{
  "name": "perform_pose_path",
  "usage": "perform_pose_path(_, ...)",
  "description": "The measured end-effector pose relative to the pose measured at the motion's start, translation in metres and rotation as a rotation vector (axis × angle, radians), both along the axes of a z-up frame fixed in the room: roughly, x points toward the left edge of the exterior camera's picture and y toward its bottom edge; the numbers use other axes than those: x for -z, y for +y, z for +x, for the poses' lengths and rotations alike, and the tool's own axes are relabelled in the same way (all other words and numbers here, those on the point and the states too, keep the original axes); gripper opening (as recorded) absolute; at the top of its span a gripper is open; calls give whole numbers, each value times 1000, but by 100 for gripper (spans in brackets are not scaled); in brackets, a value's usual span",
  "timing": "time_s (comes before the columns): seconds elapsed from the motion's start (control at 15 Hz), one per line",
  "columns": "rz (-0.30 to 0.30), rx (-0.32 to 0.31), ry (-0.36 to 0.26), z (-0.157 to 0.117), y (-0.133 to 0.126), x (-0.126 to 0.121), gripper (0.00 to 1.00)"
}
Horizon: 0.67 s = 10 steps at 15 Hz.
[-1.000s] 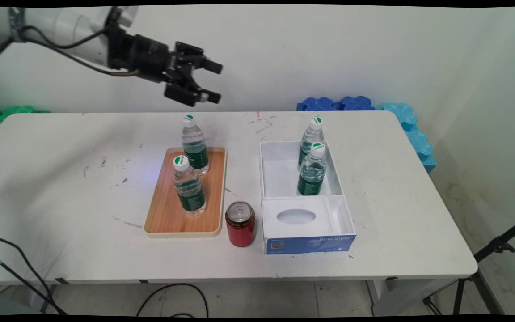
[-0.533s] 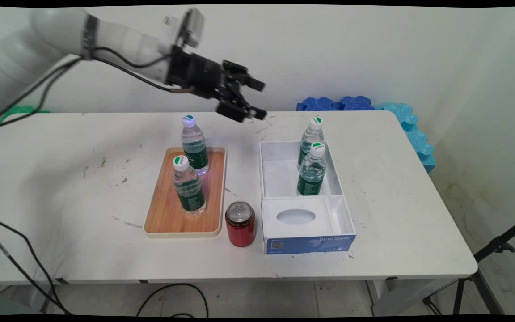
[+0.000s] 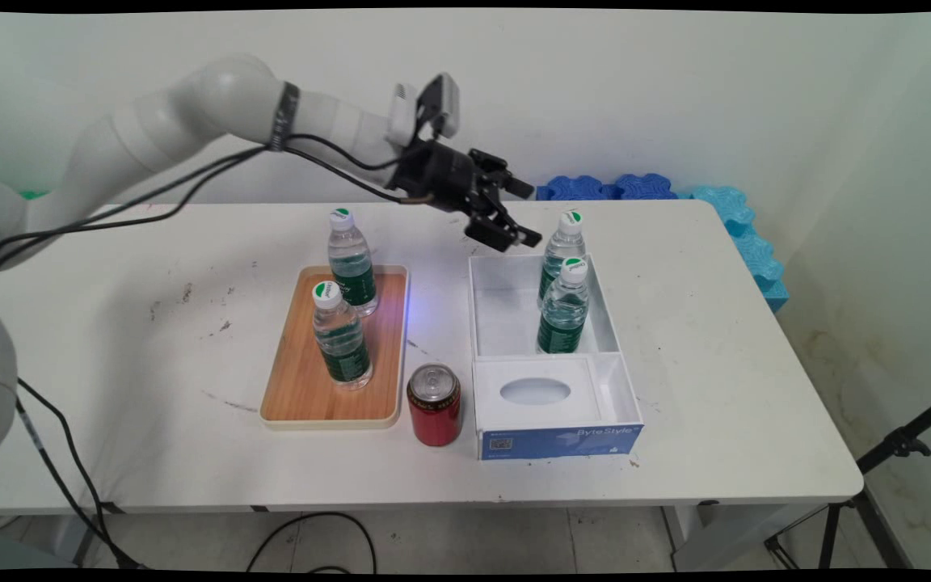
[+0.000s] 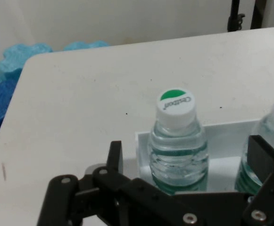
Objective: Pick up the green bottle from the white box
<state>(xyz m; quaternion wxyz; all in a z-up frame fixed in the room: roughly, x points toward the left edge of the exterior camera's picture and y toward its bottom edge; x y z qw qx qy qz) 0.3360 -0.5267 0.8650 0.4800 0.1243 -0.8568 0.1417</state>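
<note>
We count four water bottles: two on the wooden tray [image 3: 304, 388] at [image 3: 351, 263] and [image 3: 341, 337], two in the white box [image 3: 506, 315] at [image 3: 564, 242] and [image 3: 566, 307]. One red can [image 3: 434, 404]. One table [image 3: 716, 388].

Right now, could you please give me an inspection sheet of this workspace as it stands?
Surface: white table, scuffed with dark marks.
Things: two water bottles, far and near, upright in the white box; two more, far and near, upright on the wooden tray.
Clutter: red can between tray and box.
Claw: claw open, empty, hovering beside the far box bottle.
Cables: black cables hang from the arm; more under the table.
Surroundings: blue foam mats and green foam by the wall; black stand at right.
</note>
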Motion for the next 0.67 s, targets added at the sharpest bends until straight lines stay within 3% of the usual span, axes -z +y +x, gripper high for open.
perform_pose_path(0.67, 31, 8, 5, -40, -34, 47, 100)
